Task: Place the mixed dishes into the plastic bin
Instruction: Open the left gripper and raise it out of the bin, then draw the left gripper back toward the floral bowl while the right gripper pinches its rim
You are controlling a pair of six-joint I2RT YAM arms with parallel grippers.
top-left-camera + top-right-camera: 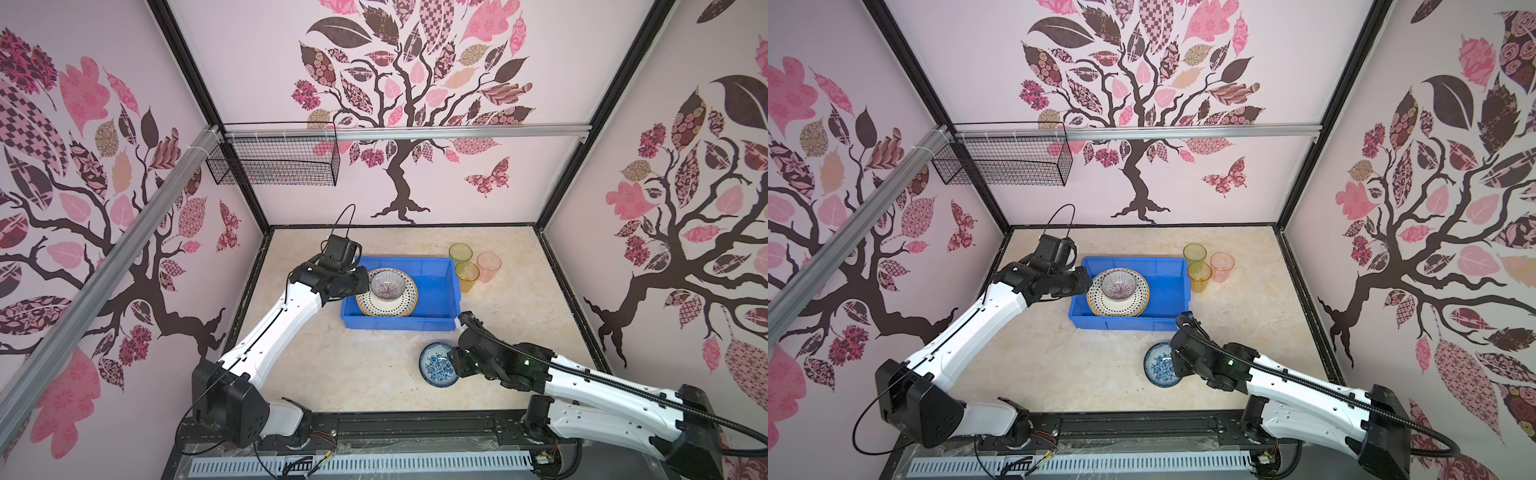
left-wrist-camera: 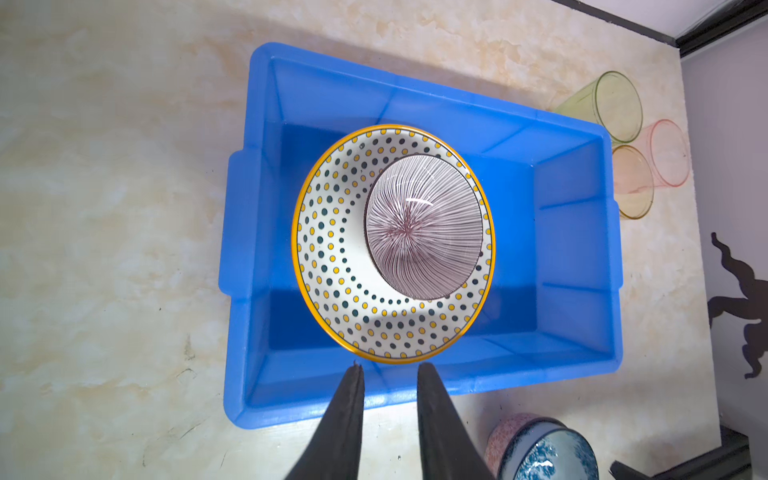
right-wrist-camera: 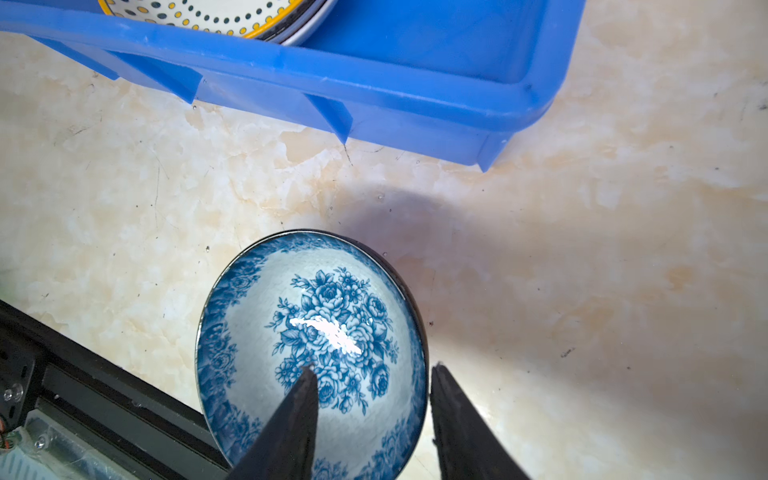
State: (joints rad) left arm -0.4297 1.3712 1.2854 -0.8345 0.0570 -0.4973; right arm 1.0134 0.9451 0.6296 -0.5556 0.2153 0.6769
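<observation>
Left wrist view: the left gripper [image 2: 388, 368] hangs open and empty beside the dotted plate [image 2: 332, 257], which lies in the blue bin [image 2: 239, 232] with the purple-striped bowl [image 2: 424, 228] on it. On the counter [image 3: 582, 249] outside the bin, the right gripper [image 3: 372, 368], jaws parted, straddles the rim of the blue floral bowl [image 3: 332, 316].

Bright, even overhead light in both top views, walls [image 1: 104, 208] bowing out at the edges from the wide lens. White glare streaks the blue floral bowl [image 3: 332, 299], a soft grey shadow lies on the table [image 3: 582, 257] beside it.
</observation>
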